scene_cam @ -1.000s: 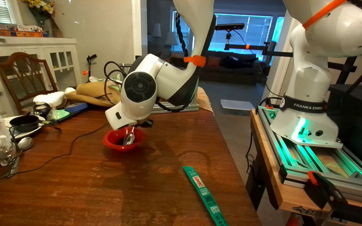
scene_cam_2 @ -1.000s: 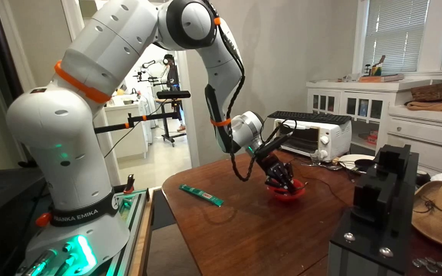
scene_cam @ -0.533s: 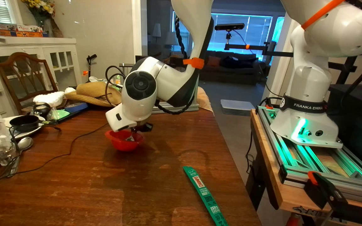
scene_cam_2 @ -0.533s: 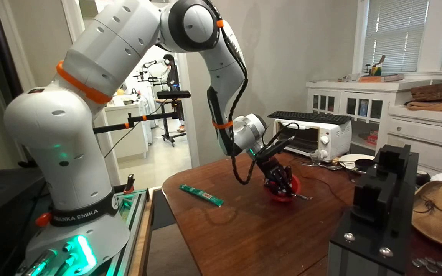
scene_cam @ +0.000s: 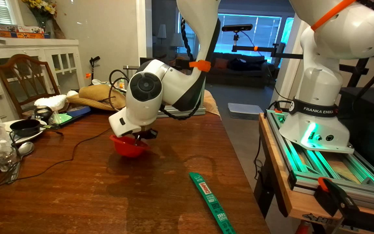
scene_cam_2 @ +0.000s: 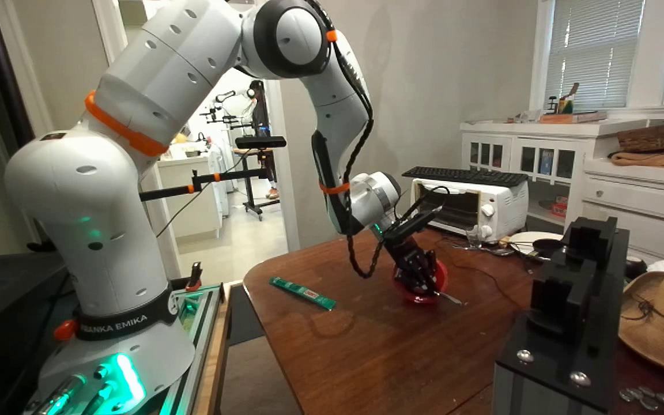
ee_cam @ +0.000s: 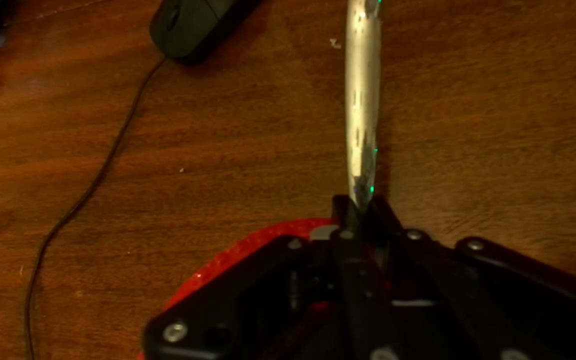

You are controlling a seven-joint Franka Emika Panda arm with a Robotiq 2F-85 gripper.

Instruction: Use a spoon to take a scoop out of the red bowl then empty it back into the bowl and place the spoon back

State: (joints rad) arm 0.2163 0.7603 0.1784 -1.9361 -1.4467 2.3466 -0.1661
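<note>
You had the spoon (ee_cam: 363, 100) pinched in the end effector (ee_cam: 362, 207), seemingly mid-scoop in the tilted bowl (scene_cam: 126, 148) beneath it; emptying and return remained.

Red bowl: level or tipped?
Tipped: in an exterior view the red bowl slants, its rim clearly higher at picture left than at right.

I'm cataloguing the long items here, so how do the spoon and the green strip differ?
The spoon is shiny, silvery metal; the green strip carries printed lettering.
The spoon is pinched in the hand; the green strip lies flat on the table, not held.
The spoon is partly hidden; the green strip shows whole in an exterior view.
Both are long and slender.
</note>
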